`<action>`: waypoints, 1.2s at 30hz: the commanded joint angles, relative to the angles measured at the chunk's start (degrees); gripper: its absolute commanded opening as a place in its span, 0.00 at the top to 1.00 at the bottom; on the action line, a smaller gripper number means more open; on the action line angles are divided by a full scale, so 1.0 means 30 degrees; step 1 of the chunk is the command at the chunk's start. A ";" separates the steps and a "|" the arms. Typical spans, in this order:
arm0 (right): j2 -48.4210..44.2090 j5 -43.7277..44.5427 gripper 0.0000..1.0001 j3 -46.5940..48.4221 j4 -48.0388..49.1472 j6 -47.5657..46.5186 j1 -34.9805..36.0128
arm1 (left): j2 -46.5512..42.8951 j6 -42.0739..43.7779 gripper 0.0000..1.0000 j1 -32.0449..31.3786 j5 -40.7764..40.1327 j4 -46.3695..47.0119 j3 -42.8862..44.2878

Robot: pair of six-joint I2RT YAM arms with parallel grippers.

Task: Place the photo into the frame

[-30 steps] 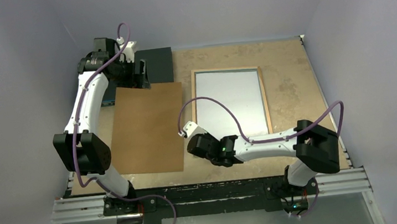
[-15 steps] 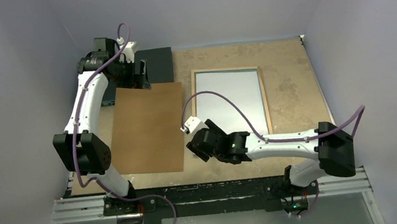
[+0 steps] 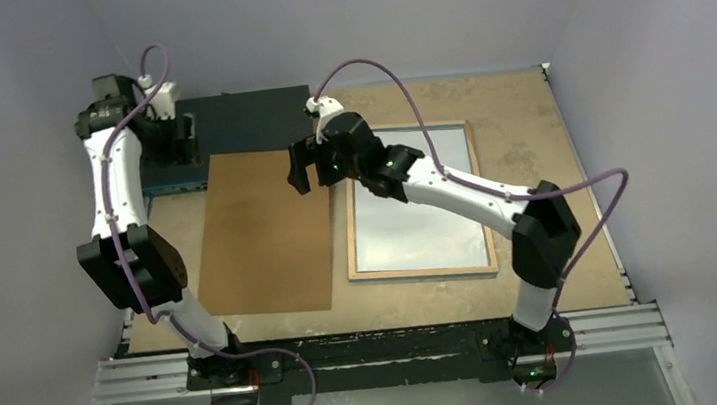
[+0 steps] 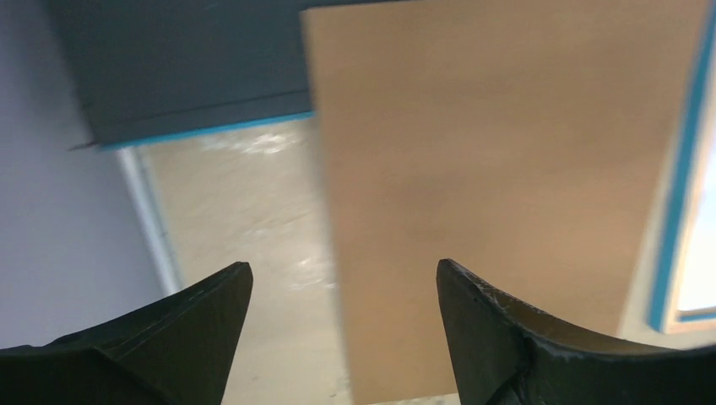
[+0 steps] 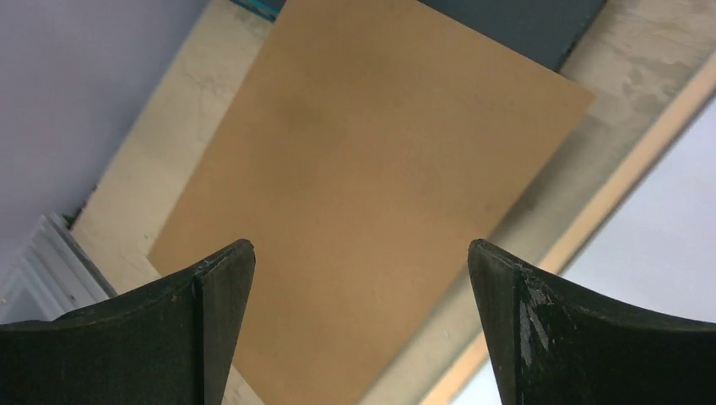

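Right gripper (image 3: 311, 167) swung over and opened wide, empty, board (image 3: 262, 233) right below it, frame (image 3: 422, 272) just beside; left gripper (image 3: 182, 137) open, empty too. Board probably next pick.

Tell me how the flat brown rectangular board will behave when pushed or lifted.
The flat brown board lies flat with straight edges: probably stiff. It looks thin: likely light, apt to slide across the table, hard to pinch.

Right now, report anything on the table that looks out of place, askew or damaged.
The brown board has its far edge lying over the dark box, so it may not sit flat. The photo shows in no view. The frame lies beside the board, apart from it. No damage shows.
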 commanded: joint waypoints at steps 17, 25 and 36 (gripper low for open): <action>0.5060 -0.3448 0.01 -0.0408 0.3051 0.6124 -0.0941 | -0.0665 0.3879 0.32 0.3516 -0.0915 0.4397 -0.9166; 0.5525 -0.3100 0.03 -0.1159 0.2994 0.6415 -0.1235 | 0.0293 0.3771 0.39 0.3531 0.0036 0.5473 -1.0113; 0.5603 -0.3271 0.04 -0.2262 0.3630 0.6590 -0.1630 | 0.1226 0.3312 0.48 0.3504 0.0399 0.6285 -1.1024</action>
